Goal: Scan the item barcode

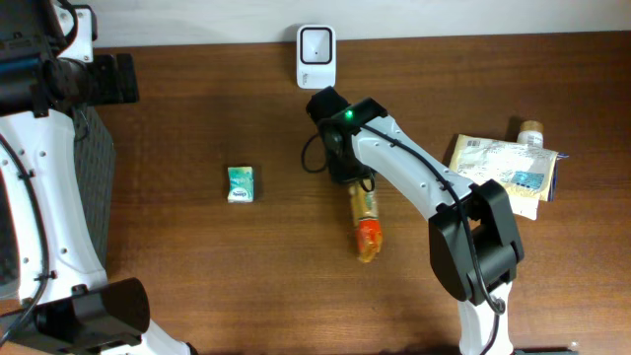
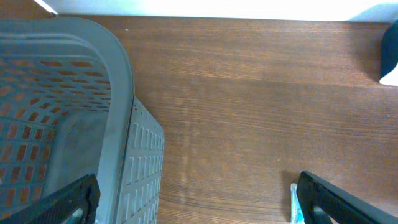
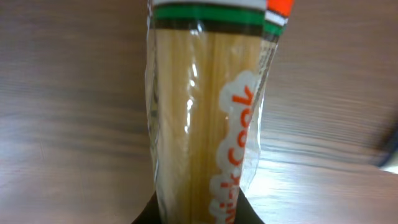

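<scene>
A long clear packet of spaghetti (image 1: 366,223) with an orange end is held above the brown table, pointing toward the front. My right gripper (image 1: 362,183) sits over its far end. In the right wrist view the packet (image 3: 205,118) fills the middle, and the dark fingers (image 3: 146,216) of the right gripper (image 3: 202,214) press against both its sides, shut on it. No barcode shows on the packet. A white scanner (image 1: 315,55) stands at the table's back edge. My left gripper (image 2: 199,208) hangs open over bare wood, next to a basket.
A small green-and-white pack (image 1: 240,184) lies left of centre; its edge (image 2: 293,205) shows by my left finger. A grey mesh basket (image 2: 118,99) stands at the far left. Several bagged items (image 1: 501,168) and a bottle (image 1: 531,132) lie at the right.
</scene>
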Tool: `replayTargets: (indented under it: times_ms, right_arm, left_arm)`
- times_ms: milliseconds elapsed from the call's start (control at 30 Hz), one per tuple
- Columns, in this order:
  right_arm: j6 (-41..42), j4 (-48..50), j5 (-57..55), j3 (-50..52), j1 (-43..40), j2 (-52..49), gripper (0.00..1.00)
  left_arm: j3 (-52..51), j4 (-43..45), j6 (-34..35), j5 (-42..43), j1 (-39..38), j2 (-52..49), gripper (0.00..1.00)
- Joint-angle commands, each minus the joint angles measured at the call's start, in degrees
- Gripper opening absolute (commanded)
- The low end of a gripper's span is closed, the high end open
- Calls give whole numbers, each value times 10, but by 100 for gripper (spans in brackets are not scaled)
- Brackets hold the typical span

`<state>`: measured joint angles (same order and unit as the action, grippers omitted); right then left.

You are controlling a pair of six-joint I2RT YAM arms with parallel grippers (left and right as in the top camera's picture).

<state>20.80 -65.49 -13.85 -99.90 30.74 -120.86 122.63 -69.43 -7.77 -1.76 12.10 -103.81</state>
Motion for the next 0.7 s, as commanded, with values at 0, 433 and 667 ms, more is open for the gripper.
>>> replayTargets:
  times_ms: [0,433,667]
  right_arm:
    - [-4,-6,-124,-20,3,-2,4]
    - [-30,16,59,-35,165,-52,66]
    - [-101,-51,263,-77,71,-32,63]
  left_arm:
    - [9,1,-7,0,4,10,99]
    - [9,1,-7,0,4,10,99]
    - [9,1,-7,0,4,10,99]
